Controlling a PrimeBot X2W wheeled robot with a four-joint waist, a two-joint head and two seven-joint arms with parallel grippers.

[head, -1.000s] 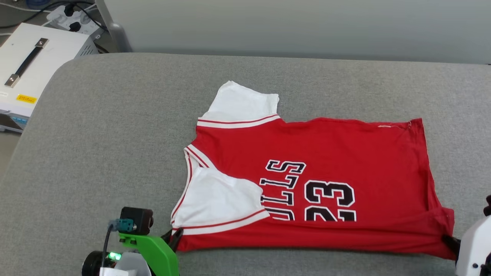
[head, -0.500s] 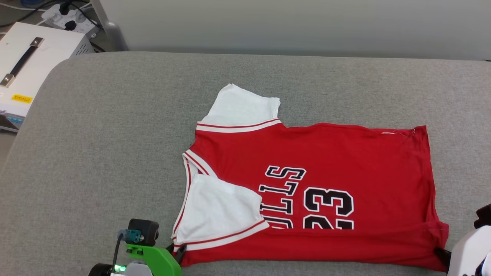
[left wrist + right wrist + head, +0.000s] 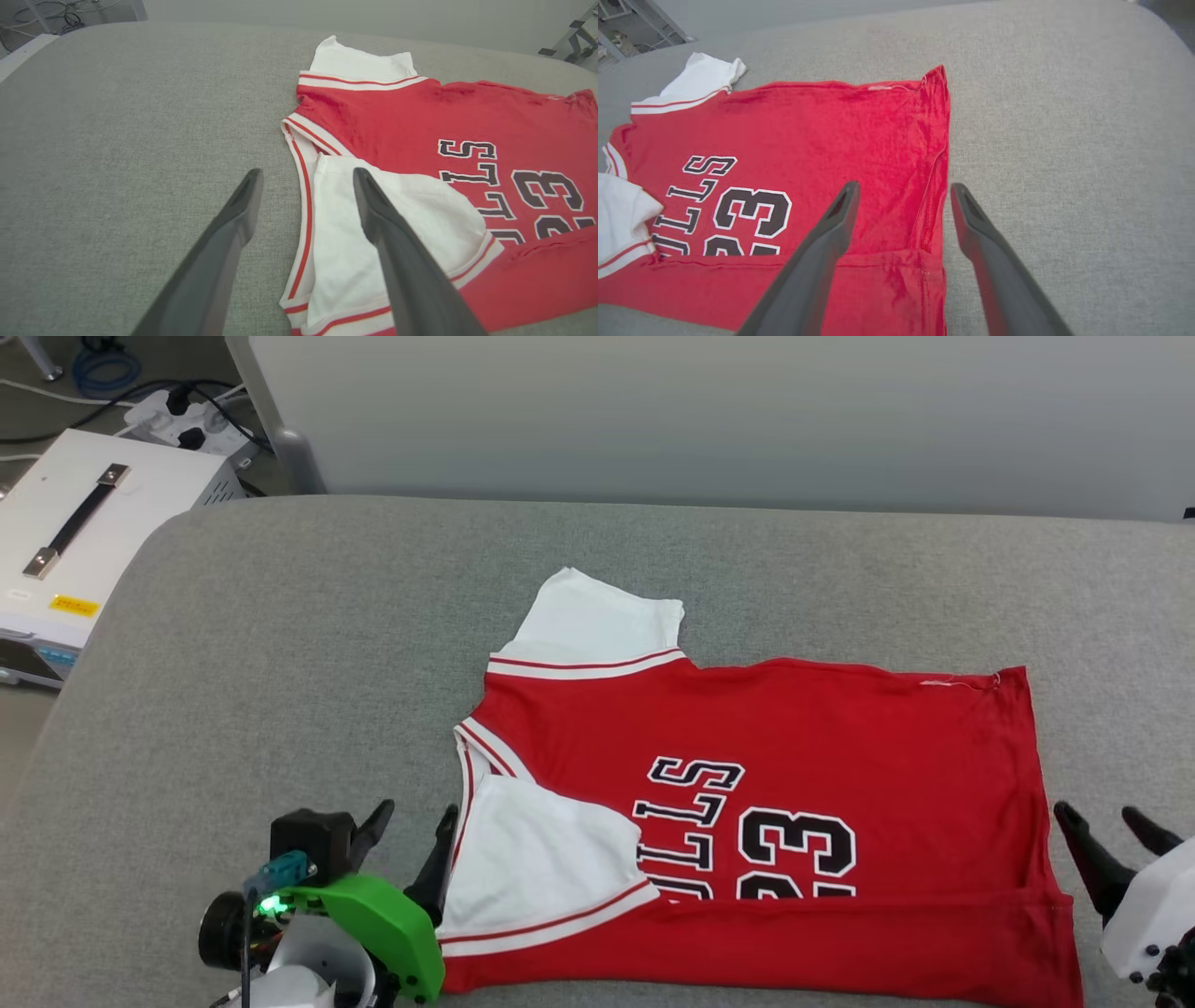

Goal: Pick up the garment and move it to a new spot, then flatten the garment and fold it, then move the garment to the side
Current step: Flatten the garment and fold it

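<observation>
The garment [image 3: 822,737], a red T-shirt with white sleeves and black lettering, lies flat on the grey cushion [image 3: 280,663], its near edge folded over onto the chest. One white sleeve [image 3: 551,854] is folded in over the red. My left gripper [image 3: 415,817] stands open above the shirt's collar side, its fingers astride the striped edge [image 3: 304,205]. My right gripper [image 3: 1111,821] is open above the hem side, nothing between its fingers. In the right wrist view the hem edge [image 3: 943,154] runs between the two fingers [image 3: 831,233].
A white case [image 3: 84,541] with a black handle sits off the cushion's far left corner, cables and a power strip [image 3: 187,415] behind it. A pale wall panel [image 3: 709,420] runs behind the cushion. Bare grey cushion lies left of and beyond the shirt.
Both grippers were shut on the shirt's near corners; now both are open, lifted off the cloth. The folded near edge lies on the shirt. The head camera has shifted a little.
</observation>
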